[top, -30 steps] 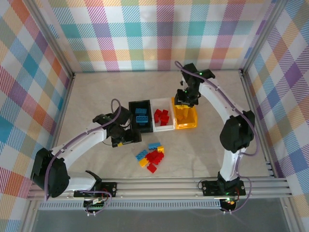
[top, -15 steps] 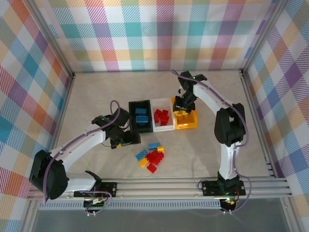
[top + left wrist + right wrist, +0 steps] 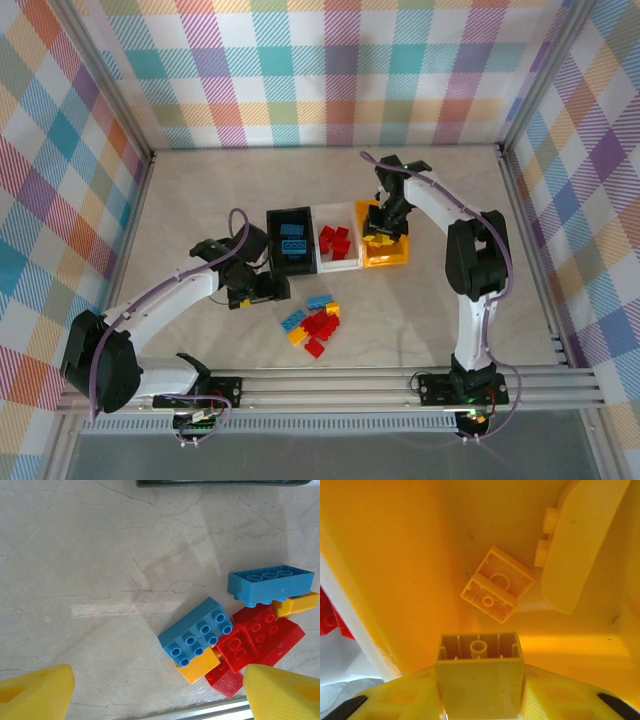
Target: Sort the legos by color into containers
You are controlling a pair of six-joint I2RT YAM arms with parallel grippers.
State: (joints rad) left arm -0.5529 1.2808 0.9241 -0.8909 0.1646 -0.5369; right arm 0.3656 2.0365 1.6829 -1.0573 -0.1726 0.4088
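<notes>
At far bin: right fingers (image 3: pixel 400 699) pinching yellow brick (image 3: pixel 479 672) by flat side walls, hollow underside visible, low inside yellow-orange bin (image 3: pixel 385 555). Brick looks light, rigid, made of glossy slick plastic. Flat sides look like best hold, not studs. Nearer me, left fingers (image 3: pixel 35 690) spread wide above mixed pile (image 3: pixel 235 645) on marbled worktop (image 3: pixel 100 555).

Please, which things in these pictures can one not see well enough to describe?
Top view: the inside of the yellow bin, covered by the right tool.
Left wrist: the black bin, cut by the top edge; its contents are unseen.
Left wrist: a yellow brick, mostly under a blue brick.
Right wrist: a rounded yellow piece, cut by the top edge.
</notes>
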